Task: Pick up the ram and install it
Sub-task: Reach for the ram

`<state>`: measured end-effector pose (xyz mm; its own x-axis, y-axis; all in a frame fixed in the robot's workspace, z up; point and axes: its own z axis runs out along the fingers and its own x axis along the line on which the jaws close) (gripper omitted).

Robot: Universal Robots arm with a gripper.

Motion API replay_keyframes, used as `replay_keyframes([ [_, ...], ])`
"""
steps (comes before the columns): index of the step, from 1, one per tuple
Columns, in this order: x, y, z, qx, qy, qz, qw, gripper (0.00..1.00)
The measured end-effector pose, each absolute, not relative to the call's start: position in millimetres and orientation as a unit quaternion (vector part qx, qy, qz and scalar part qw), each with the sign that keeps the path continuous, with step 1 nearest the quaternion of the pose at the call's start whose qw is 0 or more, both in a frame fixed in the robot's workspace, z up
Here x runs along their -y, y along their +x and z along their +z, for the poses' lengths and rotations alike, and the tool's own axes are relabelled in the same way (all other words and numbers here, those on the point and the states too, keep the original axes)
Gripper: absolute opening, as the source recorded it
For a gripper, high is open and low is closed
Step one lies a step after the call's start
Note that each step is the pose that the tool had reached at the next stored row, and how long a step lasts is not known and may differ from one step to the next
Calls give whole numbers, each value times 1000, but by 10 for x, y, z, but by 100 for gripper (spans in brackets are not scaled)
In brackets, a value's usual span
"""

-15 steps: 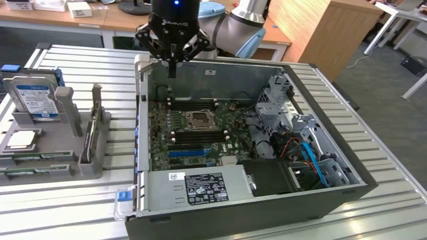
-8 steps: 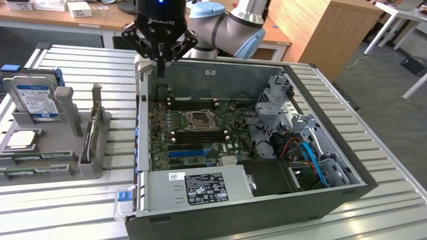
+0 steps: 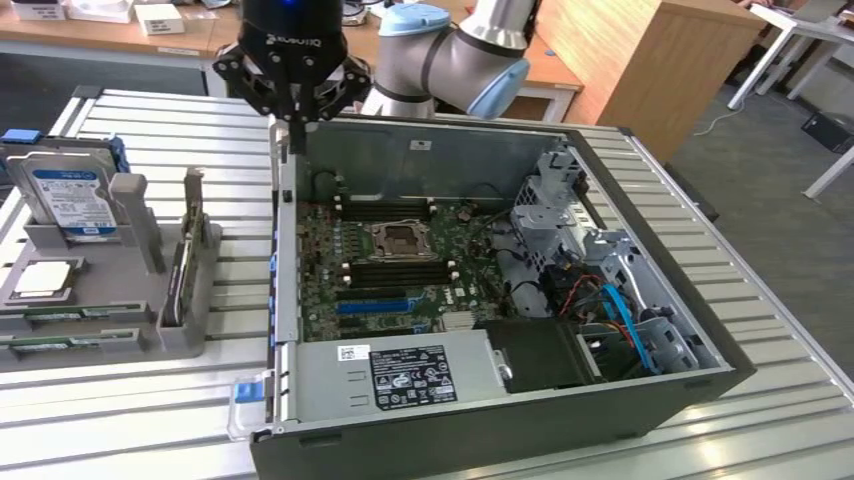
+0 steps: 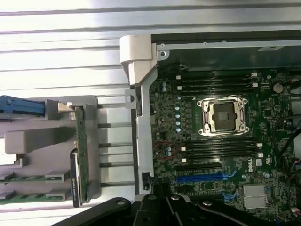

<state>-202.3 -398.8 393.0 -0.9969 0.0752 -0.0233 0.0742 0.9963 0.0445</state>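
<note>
Boxy black case [image 3: 507, 430] sits beside thin green ram [image 3: 54, 318].

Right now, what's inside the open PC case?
Motherboard with an empty CPU socket, RAM slots on both sides of it, a power supply, a metal drive cage and cables. Whatever lies under the power supply and cage is covered.
</note>
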Motion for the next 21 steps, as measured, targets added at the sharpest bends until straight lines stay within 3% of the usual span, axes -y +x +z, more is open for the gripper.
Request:
replay_keyframes([
  [21,3989,-2523,3927,-999,37,20,13,11],
])
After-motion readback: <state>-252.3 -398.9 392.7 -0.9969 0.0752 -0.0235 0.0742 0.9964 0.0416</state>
